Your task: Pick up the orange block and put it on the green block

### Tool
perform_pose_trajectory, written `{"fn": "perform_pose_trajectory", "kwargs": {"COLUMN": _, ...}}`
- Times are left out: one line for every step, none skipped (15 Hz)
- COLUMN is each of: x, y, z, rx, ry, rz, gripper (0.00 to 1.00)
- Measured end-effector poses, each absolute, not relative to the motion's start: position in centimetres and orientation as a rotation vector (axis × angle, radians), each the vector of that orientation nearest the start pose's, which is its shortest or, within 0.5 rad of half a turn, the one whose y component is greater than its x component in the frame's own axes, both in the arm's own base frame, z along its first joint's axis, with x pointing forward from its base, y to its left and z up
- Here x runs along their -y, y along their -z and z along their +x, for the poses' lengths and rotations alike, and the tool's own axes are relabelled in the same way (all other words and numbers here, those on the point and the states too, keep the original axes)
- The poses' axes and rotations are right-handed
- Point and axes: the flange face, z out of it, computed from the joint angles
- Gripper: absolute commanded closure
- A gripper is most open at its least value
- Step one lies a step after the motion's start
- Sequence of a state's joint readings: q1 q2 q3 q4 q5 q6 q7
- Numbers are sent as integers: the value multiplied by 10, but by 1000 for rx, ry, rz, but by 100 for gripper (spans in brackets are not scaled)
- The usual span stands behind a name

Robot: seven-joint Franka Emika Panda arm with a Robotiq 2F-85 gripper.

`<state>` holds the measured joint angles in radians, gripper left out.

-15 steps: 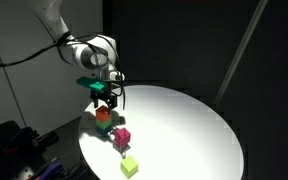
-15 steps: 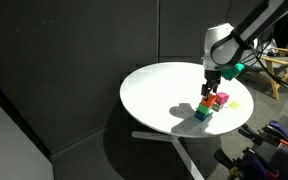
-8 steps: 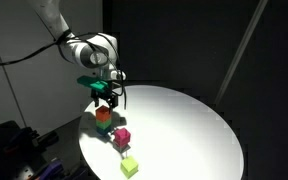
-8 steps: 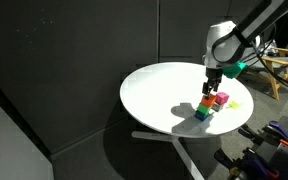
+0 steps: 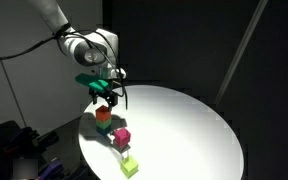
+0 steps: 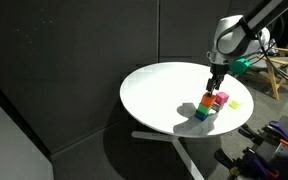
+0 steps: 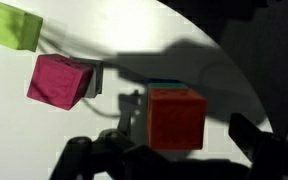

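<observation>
The orange block (image 5: 103, 115) sits on top of the green block (image 5: 104, 125) near the edge of the round white table (image 5: 184, 120). Both exterior views show this stack; in the second, the orange block (image 6: 205, 102) rests on the green block (image 6: 202, 113). My gripper (image 5: 106, 98) hangs just above the stack, open and empty. In the wrist view the orange block (image 7: 176, 118) lies between my spread fingers (image 7: 179, 150). Only a thin strip of the green block (image 7: 166, 84) shows at its edge.
A magenta cube (image 5: 122, 136) and a lime cube (image 5: 130, 166) lie next to the stack, and both also show in the wrist view, magenta (image 7: 59, 80) and lime (image 7: 9, 25). The table edge is close behind the stack. Dark wall panels stand behind the table.
My gripper has risen slightly above the stack. The blocks have not moved.
</observation>
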<state>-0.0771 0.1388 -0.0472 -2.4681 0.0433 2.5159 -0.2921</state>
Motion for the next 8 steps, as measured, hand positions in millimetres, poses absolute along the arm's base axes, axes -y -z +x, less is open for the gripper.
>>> {"fn": "perform_pose_trajectory", "kwargs": {"x": 60, "y": -234, "z": 463, "rx": 212, "ry": -117, "rz": -3093, "gripper": 0}}
{"fn": "perform_pose_trajectory", "kwargs": {"x": 61, "y": -237, "z": 459, "rx": 217, "ry": -104, "rz": -3091, "gripper": 0}}
{"fn": "perform_pose_trajectory", "kwargs": {"x": 63, "y": -239, "z": 455, "rx": 215, "ry": -94, "rz": -3092, "gripper": 0}}
{"fn": "perform_pose_trajectory", "kwargs": {"x": 64, "y": -241, "z": 451, "rx": 208, "ry": -87, "rz": -3093, "gripper": 0}}
{"fn": "perform_pose_trajectory", "kwargs": {"x": 66, "y": -243, "z": 446, "rx": 199, "ry": -81, "rz": -3093, "gripper": 0}}
{"fn": "perform_pose_trajectory", "kwargs": {"x": 68, "y": -244, "z": 441, "rx": 190, "ry": -76, "rz": -3094, "gripper": 0}}
{"fn": "perform_pose_trajectory", "kwargs": {"x": 70, "y": -246, "z": 437, "rx": 178, "ry": -73, "rz": -3095, "gripper": 0}}
{"fn": "perform_pose_trajectory", "kwargs": {"x": 73, "y": -247, "z": 432, "rx": 165, "ry": -71, "rz": -3095, "gripper": 0}}
